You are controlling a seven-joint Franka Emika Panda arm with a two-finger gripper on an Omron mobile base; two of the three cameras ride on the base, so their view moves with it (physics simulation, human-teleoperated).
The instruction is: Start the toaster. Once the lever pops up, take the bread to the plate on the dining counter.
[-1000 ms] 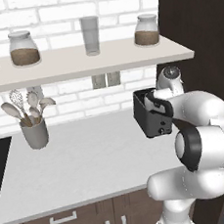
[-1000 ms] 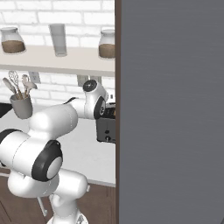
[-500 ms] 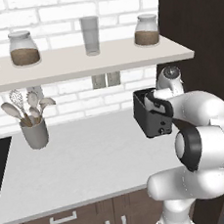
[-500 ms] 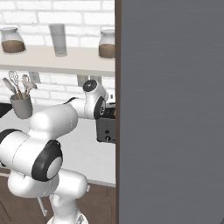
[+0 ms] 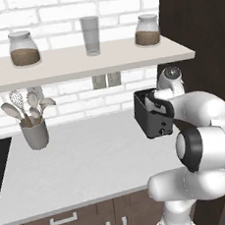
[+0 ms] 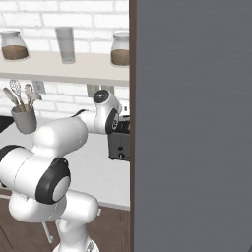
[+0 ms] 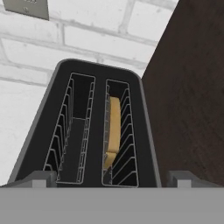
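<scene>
Black toaster [image 5: 151, 114] sits at the right end of the grey-white surface [image 5: 85, 162], tight against a tall dark panel [image 5: 199, 35] on its right. Bread [image 7: 113, 127] stands on edge down inside the right slot, seen from the hand view; left slot has no slice. Gripper [image 7: 111, 178] hovers right above the toaster top, jaws spread wide, one fingertip [image 7: 40, 177] on each side of the slots, holding nothing. White arm [image 5: 200, 124] bends in from the near right and covers the toaster's right side in the left base view. In the right base view a big grey slab [image 6: 192, 123] blocks the right half and hides part of the toaster. Utensil crock [image 5: 35, 133] stands well apart at the left. Shelf [image 5: 79, 61] above carries jars and glasses. Wall outlet [image 5: 107, 80] just behind the toaster, on white brick.
</scene>
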